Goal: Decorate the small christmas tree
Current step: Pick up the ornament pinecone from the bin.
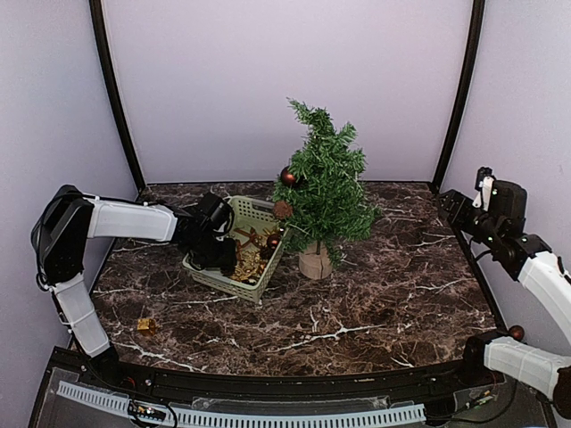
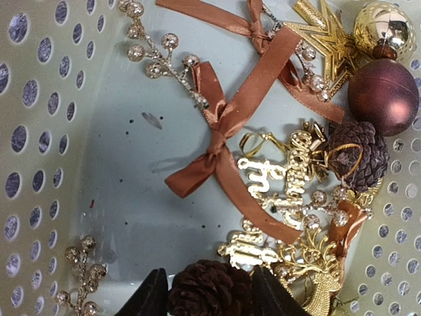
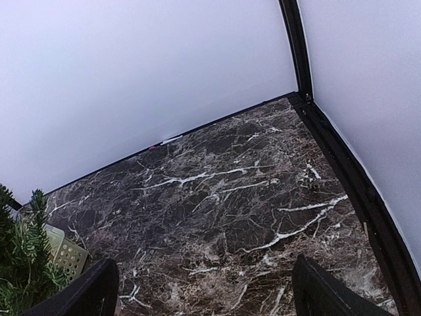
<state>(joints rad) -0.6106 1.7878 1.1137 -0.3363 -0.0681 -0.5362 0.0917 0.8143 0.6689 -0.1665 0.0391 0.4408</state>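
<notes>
The small christmas tree point(image 1: 326, 187) stands mid-table on its round wooden base point(image 1: 314, 261); a dark red ball point(image 1: 287, 176) and a pine cone point(image 1: 282, 209) hang on its left side. My left gripper point(image 1: 221, 254) reaches down into the pale green basket point(image 1: 234, 283). In the left wrist view its fingers point(image 2: 151, 299) press both sides of a dark brown pine cone point(image 2: 209, 286) on the basket floor. My right gripper point(image 1: 457, 209) hovers at the far right, open and empty point(image 3: 204, 296), well away from the tree point(image 3: 23, 263).
The basket point(image 2: 39, 131) also holds brown ribbon bows point(image 2: 217, 141), a gold ball point(image 2: 385, 26), a dark red ball point(image 2: 383, 95), another pine cone point(image 2: 355, 155), gold lettering point(image 2: 283, 178) and a gold deer point(image 2: 319, 276). A small gold ornament point(image 1: 145, 325) lies on the table's near left.
</notes>
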